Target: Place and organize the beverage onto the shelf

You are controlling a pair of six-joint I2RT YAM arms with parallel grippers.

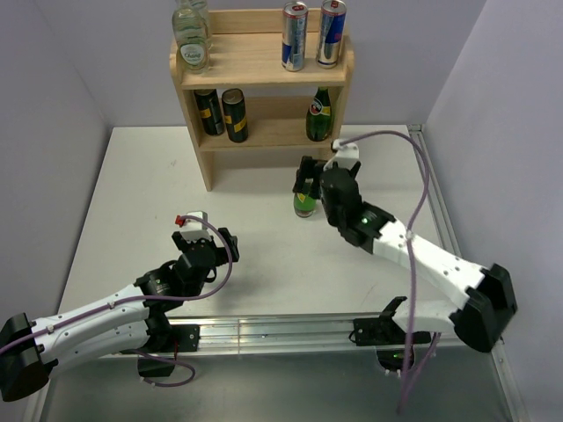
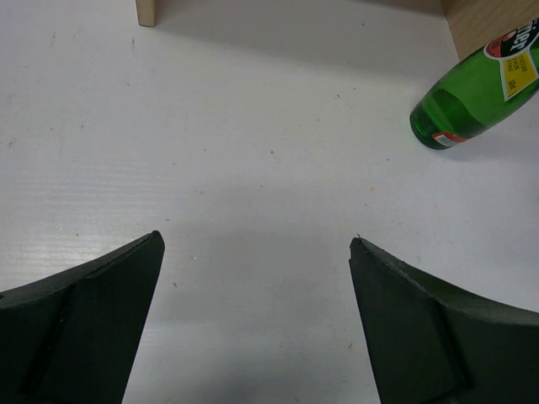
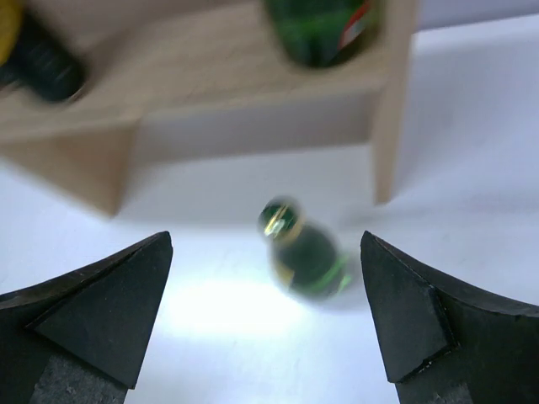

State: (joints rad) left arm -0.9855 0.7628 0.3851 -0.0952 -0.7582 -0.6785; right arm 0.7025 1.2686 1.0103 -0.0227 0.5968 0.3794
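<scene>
Two silver-blue cans (image 1: 294,35), two black-gold cans (image 1: 209,111), two green bottles (image 1: 318,116), two clear bottles (image 1: 190,44), one shelf (image 1: 255,63), two arms (image 1: 431,257).

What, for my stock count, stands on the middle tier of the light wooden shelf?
Two black-and-gold cans at its left and one green glass bottle at its right. The shelf's top board leaves the tier's rear in view, and nothing more is seen there.

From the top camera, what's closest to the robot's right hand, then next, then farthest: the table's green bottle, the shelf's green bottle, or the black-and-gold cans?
1. Loose green bottle on the table, right by the open right hand.
2. Shelved green bottle, middle tier of the shelf, right end.
3. Black-and-gold cans, same tier, left end.
</scene>
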